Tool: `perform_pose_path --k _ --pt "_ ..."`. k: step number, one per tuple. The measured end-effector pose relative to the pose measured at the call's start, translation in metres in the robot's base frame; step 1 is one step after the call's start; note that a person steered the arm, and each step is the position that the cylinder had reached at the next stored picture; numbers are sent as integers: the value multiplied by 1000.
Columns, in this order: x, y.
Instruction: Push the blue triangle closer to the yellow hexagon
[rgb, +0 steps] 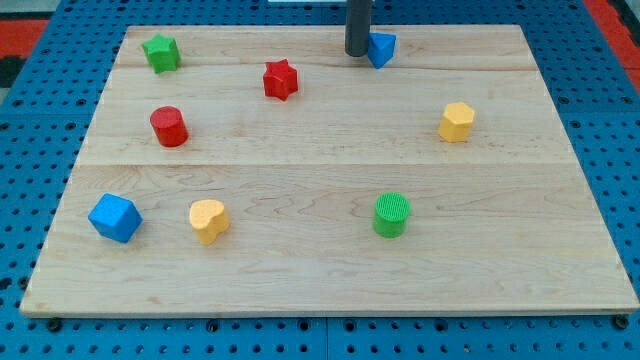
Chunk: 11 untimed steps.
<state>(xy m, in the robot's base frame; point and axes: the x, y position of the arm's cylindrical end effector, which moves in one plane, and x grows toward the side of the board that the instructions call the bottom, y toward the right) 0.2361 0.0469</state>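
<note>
The blue triangle (382, 48) lies near the view's top edge of the wooden board (320, 270), a little right of centre. My tip (357, 51) stands right against the triangle's left side, touching or almost touching it. The yellow hexagon (456, 121) sits at the view's right, below and to the right of the triangle, well apart from it.
A red star (281, 79) and a green star (160, 52) lie at the view's top left. A red cylinder (169, 126) is at the left. A blue cube (114, 217), a yellow heart (208, 220) and a green cylinder (392, 214) lie along the bottom.
</note>
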Motion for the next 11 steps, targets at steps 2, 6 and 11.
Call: perform_pose_path --k 2,6,11 --pt "-9 11" --pt "-6 55" --pt "26 74"
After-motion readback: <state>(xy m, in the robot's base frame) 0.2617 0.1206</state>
